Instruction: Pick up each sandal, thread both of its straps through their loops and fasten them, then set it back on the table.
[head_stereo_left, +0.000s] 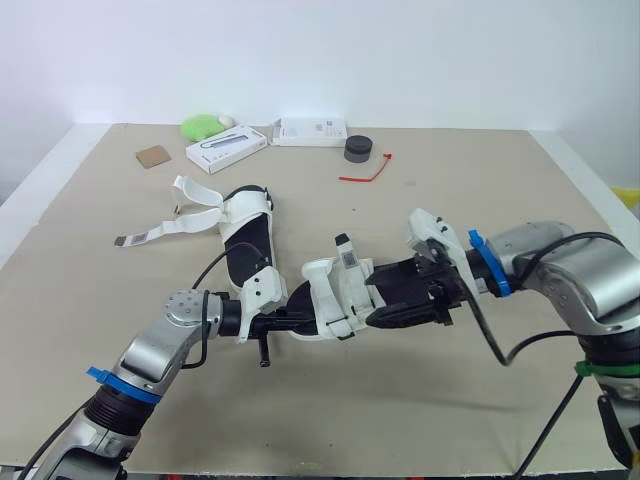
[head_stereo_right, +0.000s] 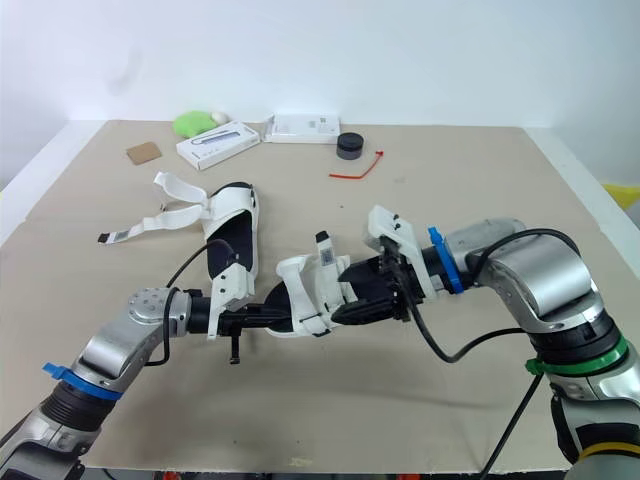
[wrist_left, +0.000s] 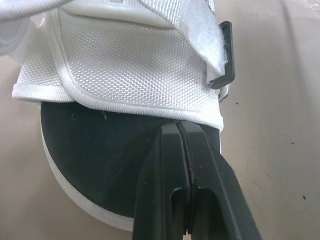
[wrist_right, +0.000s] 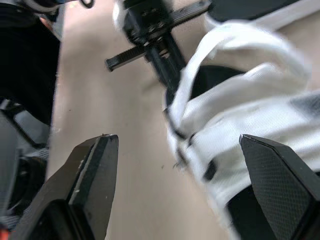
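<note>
Over the middle of the worktop (head_stereo_left: 480, 400) I see the left jaws pinching the black sole edge of a white sandal (head_stereo_left: 335, 295). The right jaws are spread wide at its right end; I cannot tell whether they touch it. Farther back the other sandal (head_stereo_left: 245, 225) lies flat on the worktop, its two loose straps (head_stereo_left: 170, 225) splayed out toward the left.

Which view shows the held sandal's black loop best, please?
The left wrist view: the loop is close, with a white strap running into it. The eye views show the whole sandal, its loop too small to tell; the right wrist view shows its straps, loop unclear.
</note>
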